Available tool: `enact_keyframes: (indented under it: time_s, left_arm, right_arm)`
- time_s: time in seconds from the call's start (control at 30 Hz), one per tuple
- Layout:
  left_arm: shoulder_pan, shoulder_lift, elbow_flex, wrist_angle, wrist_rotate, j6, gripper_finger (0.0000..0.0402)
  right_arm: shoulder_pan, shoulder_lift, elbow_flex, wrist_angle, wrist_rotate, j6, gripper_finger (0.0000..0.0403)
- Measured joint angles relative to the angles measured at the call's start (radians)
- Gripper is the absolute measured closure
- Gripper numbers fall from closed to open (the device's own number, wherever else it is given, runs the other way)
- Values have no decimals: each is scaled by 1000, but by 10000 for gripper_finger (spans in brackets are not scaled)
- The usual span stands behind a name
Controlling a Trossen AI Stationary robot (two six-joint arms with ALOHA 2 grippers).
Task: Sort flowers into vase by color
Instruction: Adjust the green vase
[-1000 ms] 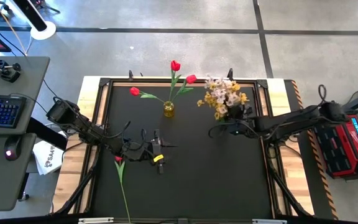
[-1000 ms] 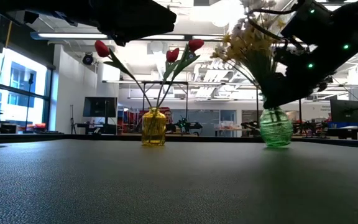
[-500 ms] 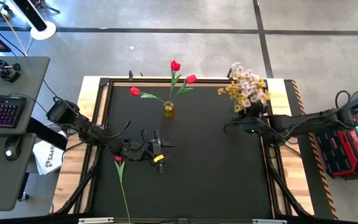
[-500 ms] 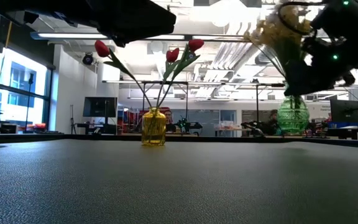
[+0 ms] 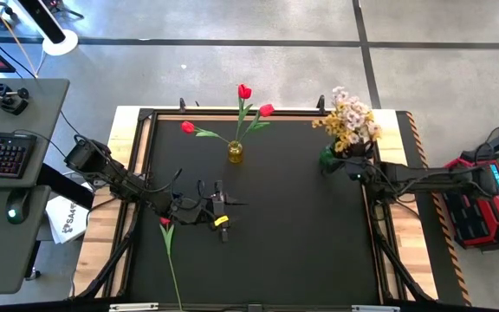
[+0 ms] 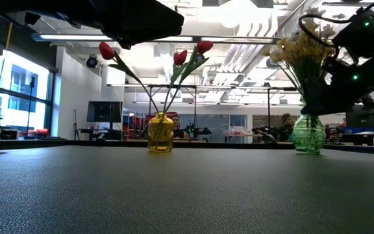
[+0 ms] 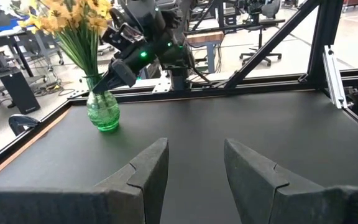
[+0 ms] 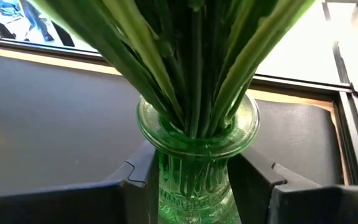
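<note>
Flowers point(image 5: 348, 121), yellow and white sprays, stand in the green vase point(image 8: 196, 163) near the table's point(image 5: 301, 251) far right corner. Right gripper point(image 8: 194, 180) clamps the vase neck. Left gripper point(image 7: 194, 168), fingers apart, hovers mid-table.

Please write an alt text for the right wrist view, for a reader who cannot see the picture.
The right gripper holds the neck of a green glass vase between its two dark fingers, seen from very near. Many green flower stems rise from the vase mouth, above the black table.
</note>
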Motion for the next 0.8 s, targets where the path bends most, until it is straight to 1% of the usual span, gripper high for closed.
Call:
enact_keyframes:
  time_s: [0.1, 0.3, 0.47, 0.53, 0.63, 0.8]
  left_arm:
    - [0, 0, 0, 0, 0, 1, 257]
    - [-6, -8, 0, -12, -9, 18, 257]
    - [-14, -58, 0, -73, -21, 18, 257]
    - [-19, -83, 0, -103, -42, 15, 257]
    - [-30, -117, 0, -152, -81, 11, 257]
    - [-45, -146, 0, -203, -100, 8, 257]
  right_arm:
    - [-29, 2, 0, 7, -35, -17, 279]
    - [-41, 2, 0, 6, -53, -32, 279]
    - [-41, 2, 0, 4, -68, -47, 279]
    - [-41, 2, 0, 5, -78, -60, 275]
    - [-41, 2, 0, 7, -86, -64, 250]
    - [-40, 2, -1, 12, -116, -83, 178]
